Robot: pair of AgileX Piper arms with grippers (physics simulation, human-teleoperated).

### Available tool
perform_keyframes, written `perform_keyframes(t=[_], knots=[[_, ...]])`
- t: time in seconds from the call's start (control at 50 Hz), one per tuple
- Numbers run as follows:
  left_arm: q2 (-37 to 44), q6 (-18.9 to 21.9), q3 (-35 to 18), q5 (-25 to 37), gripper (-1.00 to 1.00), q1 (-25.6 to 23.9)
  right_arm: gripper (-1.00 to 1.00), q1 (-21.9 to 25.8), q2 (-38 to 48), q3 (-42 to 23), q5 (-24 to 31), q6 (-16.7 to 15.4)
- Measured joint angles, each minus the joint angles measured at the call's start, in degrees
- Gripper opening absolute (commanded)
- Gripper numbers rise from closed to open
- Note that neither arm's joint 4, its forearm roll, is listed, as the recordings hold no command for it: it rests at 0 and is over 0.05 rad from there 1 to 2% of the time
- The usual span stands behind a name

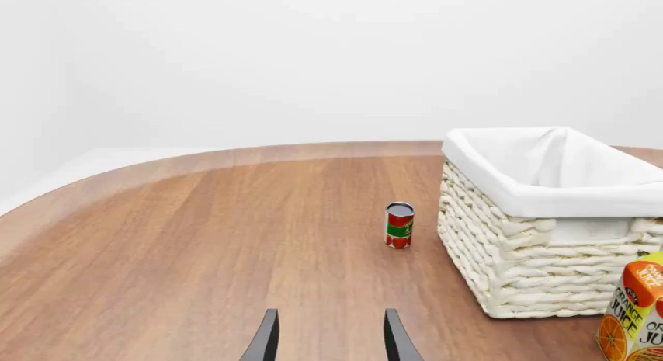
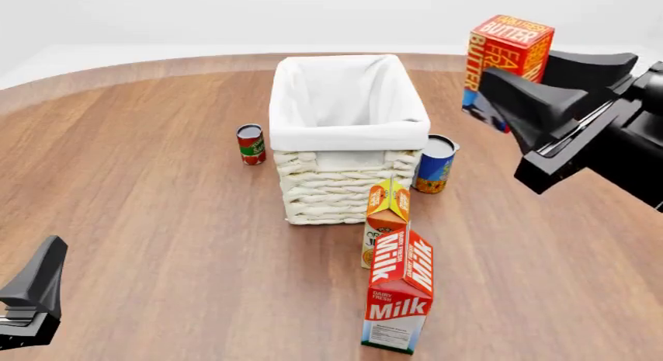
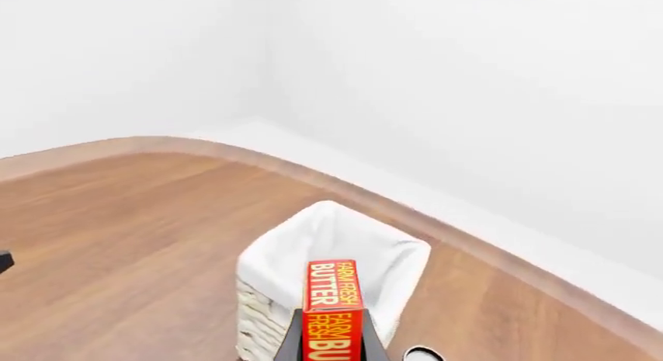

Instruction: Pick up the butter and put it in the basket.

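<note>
Right end effector [image 2: 495, 89] pinches the butter [image 2: 507, 58] high above the desk [image 2: 155, 190], off to the side of the basket [image 2: 347, 105] rather than over it. Letting go now would drop the box outside the rim, maybe onto the blue can [image 2: 435, 164] below. Left end effector [image 1: 329, 338] hangs spread and idle, at the near left corner.

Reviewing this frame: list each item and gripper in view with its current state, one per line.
butter: held in the air by the right gripper
right gripper: shut on butter
left gripper: open, holding nothing
basket: upright, nothing inside
milk carton: upright
juice carton: upright
red can: upright
blue can: upright
</note>
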Motion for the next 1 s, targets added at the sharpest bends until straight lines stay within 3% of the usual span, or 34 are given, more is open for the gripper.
perform_keyframes(t=[0.2, 0.5, 0.8, 1.0], knots=[[0.00, 0.00, 0.00, 0.00, 1.00, 0.00, -1.00, 1.29, 2.35, -0.13, -5.54, 4.62], [0.00, 0.00, 0.00, 0.00, 1.00, 0.00, -1.00, 3.85, 3.93, -4.14, -7.64, 8.82], [0.00, 0.00, 0.00, 0.00, 1.00, 0.00, -1.00, 6.58, 9.96, -13.50, -4.04, 9.16], [0.00, 0.00, 0.00, 0.00, 1.00, 0.00, -1.00, 6.29, 18.13, -23.27, 2.15, 9.35]])
